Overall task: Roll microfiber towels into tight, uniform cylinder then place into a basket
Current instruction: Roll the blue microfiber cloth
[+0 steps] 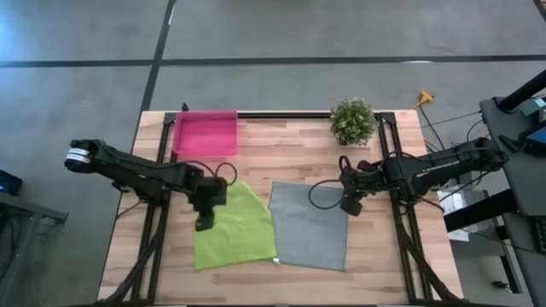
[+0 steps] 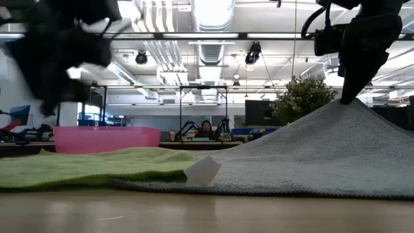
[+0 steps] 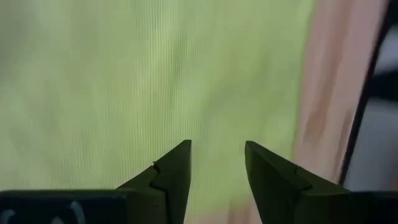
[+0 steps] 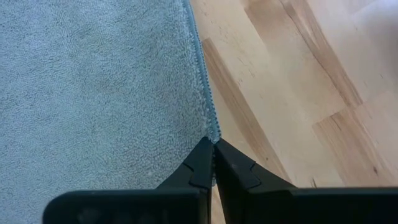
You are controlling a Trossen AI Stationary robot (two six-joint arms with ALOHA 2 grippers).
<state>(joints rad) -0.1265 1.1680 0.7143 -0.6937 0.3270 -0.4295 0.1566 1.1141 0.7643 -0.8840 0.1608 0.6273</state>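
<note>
Beside green towel (image 1: 232,228), grey towel (image 1: 309,228) corner lifted by right hand (image 4: 213,163)

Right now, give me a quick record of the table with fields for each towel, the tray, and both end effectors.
green towel: flat, unrolled
grey towel: one edge lifted off the table
pink tray: far left of the table, holds no towel
left end effector: open, above green towel
right end effector: shut on grey towel edge

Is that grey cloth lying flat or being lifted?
Partly lifted: the grey towel rises into a peak where the right gripper pinches its edge; the rest lies spread.
</note>
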